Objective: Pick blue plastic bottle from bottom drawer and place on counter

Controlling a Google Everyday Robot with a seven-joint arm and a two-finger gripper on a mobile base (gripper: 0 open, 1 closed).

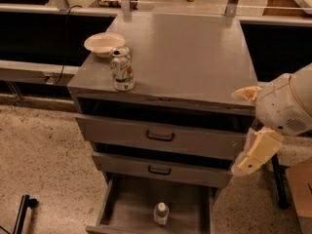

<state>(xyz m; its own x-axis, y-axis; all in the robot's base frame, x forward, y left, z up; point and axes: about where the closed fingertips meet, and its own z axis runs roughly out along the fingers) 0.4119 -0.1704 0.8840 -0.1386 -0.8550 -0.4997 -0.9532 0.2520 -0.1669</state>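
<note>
1. Bowl [104, 44]: a pale bowl rests on the left rear part of the counter [190, 48].
2. Soda can [122, 68]: it stands upright at the counter's left front edge, just in front of the bowl.
3. Upper drawers: the top drawer [204, 143] and the middle drawer [195, 173] each carry a black handle. Both sit slightly forward of the cabinet body.
4. Bottom drawer [126, 204]: it is pulled out towards the camera and its flat grey floor is exposed.
5. Blue plastic bottle [161, 213]: it stands on the drawer floor, near the middle of the drawer's width and towards its front. The long axis is vertical and the white cap points up.
6. Gripper [235, 130]: it is at the right edge of the view, beside the cabinet's right front corner, level with the two upper drawers. Its two cream fingers [257, 152] are spread apart and nothing is between them.
7. Relation: the bottle lies below and to the left of the gripper, well apart from it. There is no contact.
</note>
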